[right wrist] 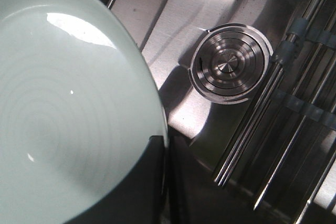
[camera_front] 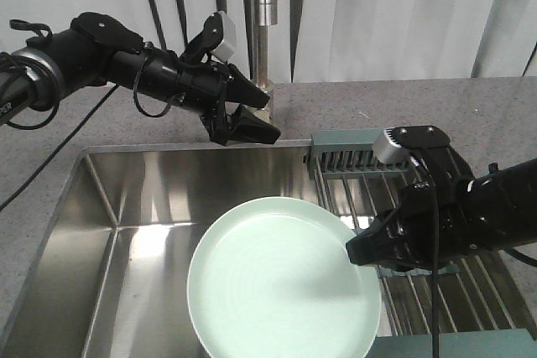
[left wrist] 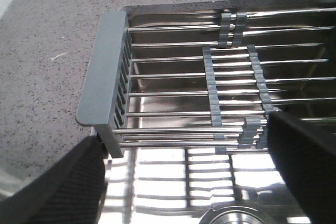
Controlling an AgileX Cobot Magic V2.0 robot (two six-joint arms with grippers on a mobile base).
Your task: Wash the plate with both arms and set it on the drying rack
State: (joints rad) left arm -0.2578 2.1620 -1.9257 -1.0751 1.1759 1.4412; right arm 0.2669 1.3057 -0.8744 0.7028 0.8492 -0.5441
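The pale mint-green plate hangs tilted over the steel sink, held by its right rim. My right gripper is shut on that rim; in the right wrist view the plate fills the left side with one black finger laid over its edge. My left gripper hovers open and empty above the sink's back edge, near the faucet. In the left wrist view its two black fingers frame the drying rack below. The drying rack lies across the sink's right part, behind and under my right arm.
A steel faucet column rises just behind my left gripper. The round steel drain sits in the sink floor beside the rack rods. Speckled grey countertop surrounds the sink. A black cable trails from the left arm.
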